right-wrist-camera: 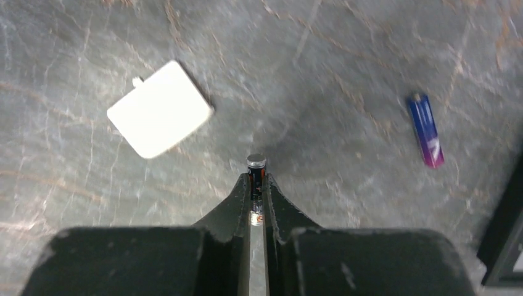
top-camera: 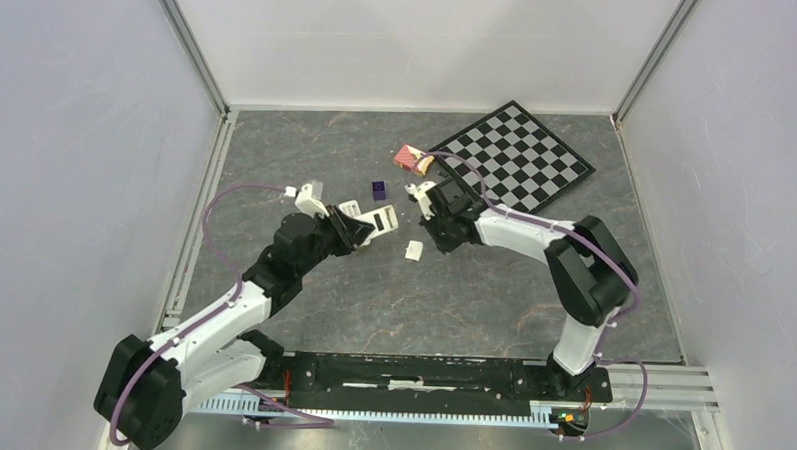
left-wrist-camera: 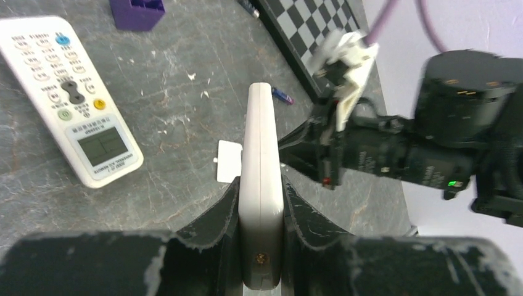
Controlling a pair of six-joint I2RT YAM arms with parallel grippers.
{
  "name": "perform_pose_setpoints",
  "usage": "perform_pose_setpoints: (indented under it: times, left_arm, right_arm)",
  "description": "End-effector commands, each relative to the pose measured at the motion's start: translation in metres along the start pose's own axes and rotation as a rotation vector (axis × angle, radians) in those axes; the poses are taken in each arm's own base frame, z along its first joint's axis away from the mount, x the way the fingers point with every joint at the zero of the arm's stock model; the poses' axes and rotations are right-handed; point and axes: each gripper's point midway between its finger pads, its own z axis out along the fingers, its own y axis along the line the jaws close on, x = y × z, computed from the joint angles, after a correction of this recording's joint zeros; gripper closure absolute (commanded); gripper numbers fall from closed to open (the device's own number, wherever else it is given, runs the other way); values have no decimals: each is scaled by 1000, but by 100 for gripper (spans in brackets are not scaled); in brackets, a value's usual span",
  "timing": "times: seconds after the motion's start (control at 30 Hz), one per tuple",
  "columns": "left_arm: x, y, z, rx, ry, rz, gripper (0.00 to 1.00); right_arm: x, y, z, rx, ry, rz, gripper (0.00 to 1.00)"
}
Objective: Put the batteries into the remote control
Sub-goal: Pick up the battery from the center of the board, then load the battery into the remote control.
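Pinching one battery (right-wrist-camera: 256, 165) between the right fingers (right-wrist-camera: 242, 198), closed narrow on its dark body, with the metal cap poking out just past the tips. Held end-on toward the desk (right-wrist-camera: 345, 61), just beside the white cover plate (right-wrist-camera: 160, 109); cannot tell whether touching the desk or slightly clear of it. Lying flat and apart from the fingers, on the side of the plate toward the checkerboard (top-camera: 517, 154): a second battery (right-wrist-camera: 425, 131).

Clamping the remote control (left-wrist-camera: 261, 185) on its long edge between the left fingers (left-wrist-camera: 227, 209), shut against both broad faces, with the body running straight out beyond the tips and ending high above the desk.

Reaching in with the right arm (top-camera: 534, 235), forearm stretched low toward the plate and wrist tipped downward. Stretching diagonally up from its base with the left arm (top-camera: 273, 271), wrist level, keeping its fingers apart from the other fingers and much higher above the desk.

Resting face up beyond the plate on the left: a white remote (left-wrist-camera: 71, 98), with a purple box (left-wrist-camera: 137, 11) farther off.
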Motion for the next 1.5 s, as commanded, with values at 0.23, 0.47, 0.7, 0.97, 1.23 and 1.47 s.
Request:
perform_pose_setpoints:
  times: [0.23, 0.47, 0.7, 0.97, 1.23, 1.47]
  left_arm:
    - [37, -53, 16, 338, 201, -163, 98]
    - [47, -60, 21, 425, 234, -310, 98]
    - [48, -59, 23, 431, 230, -407, 98]
    - [46, -62, 24, 472, 223, -460, 98]
    - [46, -61, 24, 470, 221, -469, 98]
    - [47, -61, 25, 474, 226, -494, 98]
  right_arm:
    - [-42, 9, -101, -225, -328, 307, 91]
    - [-59, 28, -133, -344, -383, 421, 90]
    - [-51, 22, -127, -302, -373, 441, 90]
    - [-60, 19, -126, -295, -385, 436, 87]
    - [-54, 15, -117, -259, -341, 456, 73]
    - [-63, 13, -117, -259, -362, 489, 75]
